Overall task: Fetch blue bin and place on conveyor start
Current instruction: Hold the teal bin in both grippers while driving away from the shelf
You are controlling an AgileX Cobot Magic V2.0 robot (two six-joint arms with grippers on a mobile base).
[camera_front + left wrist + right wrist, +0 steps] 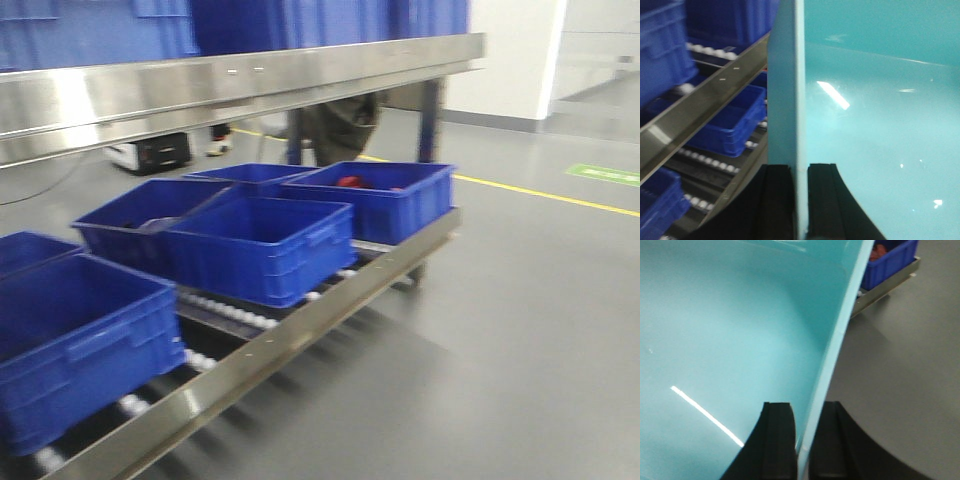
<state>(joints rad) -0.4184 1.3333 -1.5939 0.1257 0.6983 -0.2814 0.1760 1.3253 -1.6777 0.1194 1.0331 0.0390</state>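
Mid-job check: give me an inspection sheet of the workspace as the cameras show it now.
Surface: steel roller rack; conveyor start not in view.
Job's things: blue bin held by two opposite walls; the inside that shows is bare.
Clutter: dark blue bins on the rack, the far right one holding red items.
Grippers: left gripper and right gripper each shut on a bin wall.
Cables: a thin dark one on the floor behind the rack.
Surroundings: grey floor, yellow line, what looks like a person's legs behind the rack.
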